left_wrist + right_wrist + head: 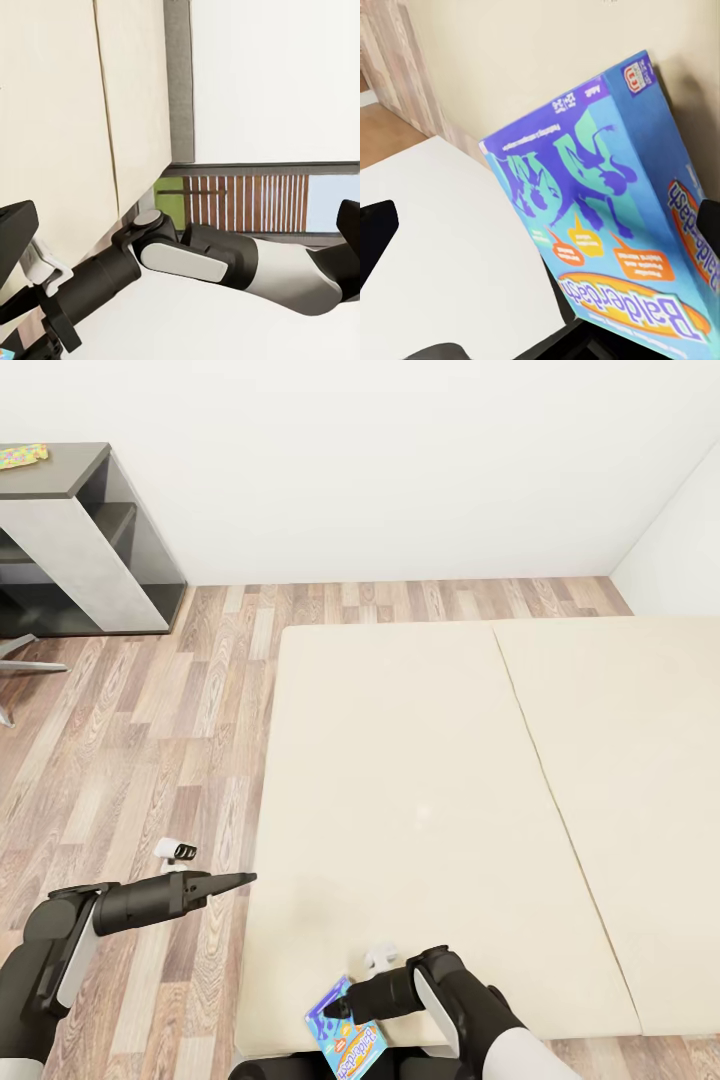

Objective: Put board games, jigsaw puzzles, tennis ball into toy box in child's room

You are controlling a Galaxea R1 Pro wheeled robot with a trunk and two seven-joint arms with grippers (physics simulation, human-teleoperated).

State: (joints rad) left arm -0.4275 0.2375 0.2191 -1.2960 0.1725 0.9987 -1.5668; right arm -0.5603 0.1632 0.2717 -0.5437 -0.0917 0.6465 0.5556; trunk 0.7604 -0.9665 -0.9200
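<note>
At the near edge of the bed (pixel 420 780) in your head view, your right gripper (pixel 335 1012) is open at the blue board game (pixel 350 1040); your left gripper (pixel 240 879) looks open, empty, over the floor (pixel 150 740). Far left, a jigsaw puzzle (pixel 22 456) lies on the table (pixel 75 470). From the right wrist, the board game (pixel 607 217) stands tilted between the fingers.

The blue board game (pixel 607 217) carries the title "Balderdash" in purple letters on an orange oval, seen upside down in the right wrist view. Its smaller print is too tiny to read.
</note>
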